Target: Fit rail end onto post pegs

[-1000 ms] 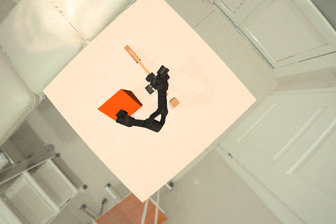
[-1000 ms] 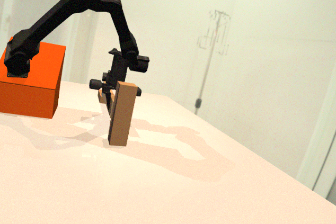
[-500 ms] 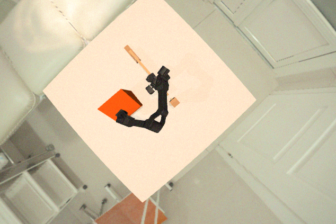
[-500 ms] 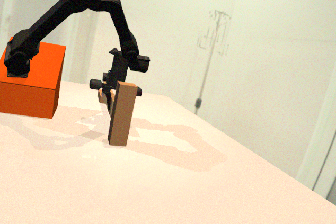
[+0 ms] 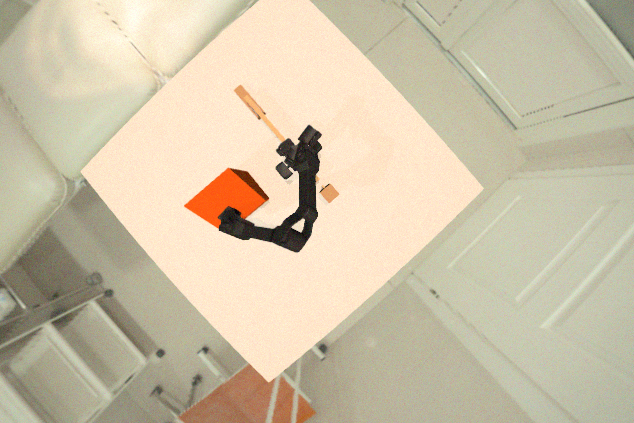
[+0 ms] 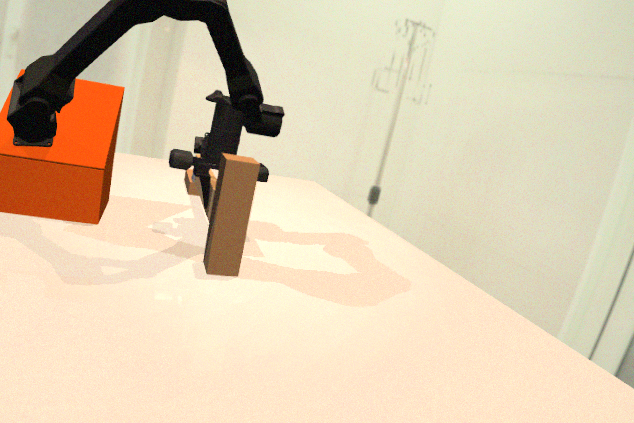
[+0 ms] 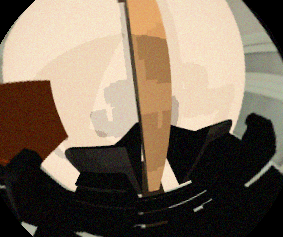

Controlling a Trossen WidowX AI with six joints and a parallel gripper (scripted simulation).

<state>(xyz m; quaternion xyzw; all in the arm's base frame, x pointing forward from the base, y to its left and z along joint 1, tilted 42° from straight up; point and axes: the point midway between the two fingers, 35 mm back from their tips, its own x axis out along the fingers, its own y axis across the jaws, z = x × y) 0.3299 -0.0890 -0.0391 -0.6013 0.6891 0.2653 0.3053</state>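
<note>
The long wooden rail [image 5: 272, 127] [image 7: 156, 99] runs from the low footboard block [image 5: 239, 90] [image 6: 191, 183] toward the wooden post [image 5: 329, 193] [image 6: 233, 218]. Its far end is at the bracket [image 5: 258, 114]; how it sits inside is too small to tell. My gripper [image 7: 145, 124] is shut on the rail along its middle part, with a finger on each side. The near end shows just past the arm in the top view, a small gap short of the upright post. The pegs are barely visible there. The post hides the near end in the exterior view, so its height and the holes cannot be judged.
A large orange block [image 5: 225, 198] [image 6: 97, 121] [image 7: 20, 116] stands beside the rail, with the arm's base on top. The arm arches over toward the rail and partly covers it in the top view. Shadows of the arm fall across the table [image 5: 276, 305] [image 6: 307, 356].
</note>
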